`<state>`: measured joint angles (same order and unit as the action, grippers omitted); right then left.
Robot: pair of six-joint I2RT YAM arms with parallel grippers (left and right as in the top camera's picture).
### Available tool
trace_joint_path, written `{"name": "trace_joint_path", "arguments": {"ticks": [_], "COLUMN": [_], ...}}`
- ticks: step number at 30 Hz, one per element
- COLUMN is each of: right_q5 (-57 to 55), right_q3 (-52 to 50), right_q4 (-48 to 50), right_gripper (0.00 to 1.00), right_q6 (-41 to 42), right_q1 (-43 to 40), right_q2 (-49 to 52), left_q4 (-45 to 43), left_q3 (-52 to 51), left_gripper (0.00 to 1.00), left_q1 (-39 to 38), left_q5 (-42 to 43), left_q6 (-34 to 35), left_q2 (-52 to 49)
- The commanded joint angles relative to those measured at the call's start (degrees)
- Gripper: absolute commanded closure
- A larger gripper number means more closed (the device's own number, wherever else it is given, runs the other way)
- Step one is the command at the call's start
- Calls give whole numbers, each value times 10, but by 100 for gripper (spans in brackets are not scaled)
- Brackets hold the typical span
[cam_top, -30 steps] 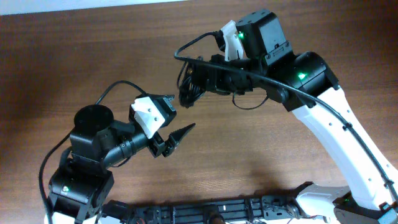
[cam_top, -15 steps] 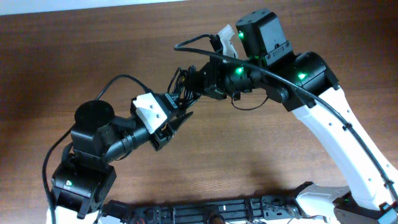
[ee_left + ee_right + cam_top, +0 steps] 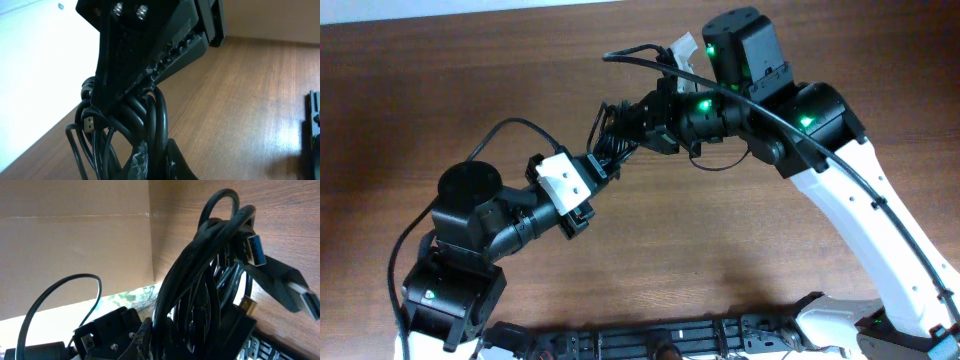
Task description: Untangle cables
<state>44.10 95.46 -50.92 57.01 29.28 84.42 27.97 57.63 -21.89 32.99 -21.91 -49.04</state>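
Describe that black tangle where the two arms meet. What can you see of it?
The cables form a bundle of thin, glossy black cords, rubbery-looking, looped tightly together. The right gripper pinches it, seemingly off the wooden table; the left gripper reaches in from the other side, grip unclear. Plugs stick out: a blue-tongued USB plug, a wider flat plug and a small metal USB plug.

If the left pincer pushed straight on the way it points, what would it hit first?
The cables, bunched at the left pincer tips; the right pincer gripping them lies just beyond, depth unclear.
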Motion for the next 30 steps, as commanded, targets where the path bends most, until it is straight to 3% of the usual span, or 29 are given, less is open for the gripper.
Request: {"name": "trace_joint_path", "arguments": {"ticks": [1, 9, 23, 25, 26, 28, 30], "right_q5": [17, -86, -120, -125, -130, -131, -131], "right_q3": [16, 16, 16, 16, 16, 16, 16], "right_q4": [8, 6, 1, -9, -19, -44, -69], "right_gripper": [92, 92, 96, 95, 87, 61, 51], "right_q6": [4, -39, -80, -115, -132, -205, -295], "right_q1": [3, -10, -70, -73, -73, -73, -73], "right_q2": [0, 26, 42, 42, 42, 42, 42], "left_q4": [-2, -12, -31, -38, -39, -39, -39], "left_q3": [-2, -2, -2, -2, -2, -2, -2], "left_gripper": [100, 100, 100, 100, 100, 100, 100], "left_q1": [-2, -2, -2, -2, -2, -2, -2], "left_q5": [16, 78, 77, 77, 77, 65, 48], "left_q6": [0, 17, 17, 17, 17, 20, 40], "left_q2": [-5, 17, 98, 104, 105, 106, 105]}}
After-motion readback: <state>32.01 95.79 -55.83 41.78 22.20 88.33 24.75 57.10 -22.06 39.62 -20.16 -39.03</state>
